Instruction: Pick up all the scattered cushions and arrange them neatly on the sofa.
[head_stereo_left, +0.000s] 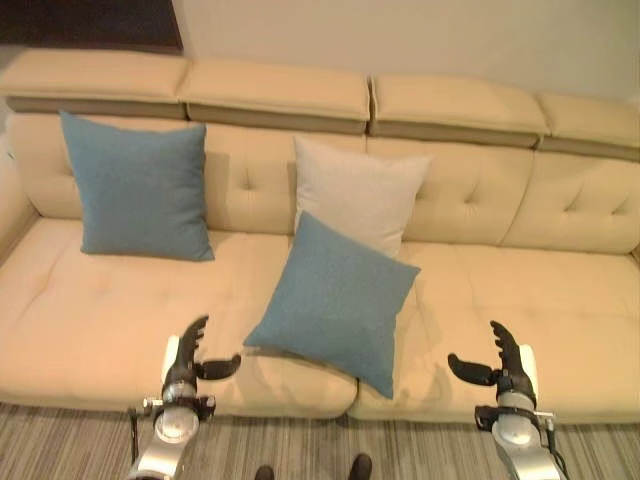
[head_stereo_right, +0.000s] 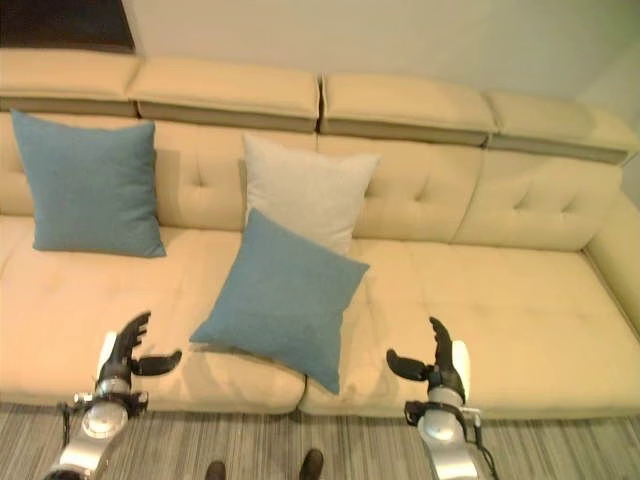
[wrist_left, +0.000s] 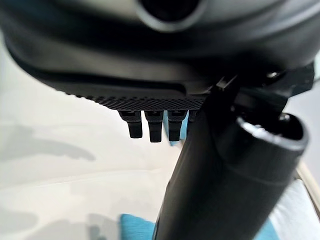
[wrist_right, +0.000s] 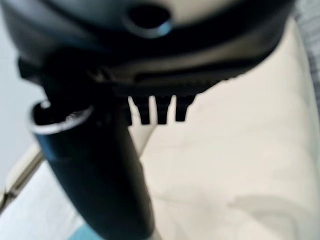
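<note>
Three cushions sit on the beige sofa (head_stereo_left: 520, 300). A blue cushion (head_stereo_left: 140, 187) leans upright against the backrest at the left. A pale grey cushion (head_stereo_left: 358, 195) leans against the backrest near the middle. In front of it a second blue cushion (head_stereo_left: 335, 300) stands tilted on one corner, reaching the seat's front edge. My left hand (head_stereo_left: 187, 358) hovers open at the seat's front edge, left of that cushion and apart from it. My right hand (head_stereo_left: 500, 365) hovers open to its right, holding nothing.
Striped grey carpet (head_stereo_left: 300, 450) runs along the sofa's front. The sofa's right half (head_stereo_right: 520, 300) has bare seat. A dark panel (head_stereo_left: 90, 22) hangs on the wall above the sofa's left end.
</note>
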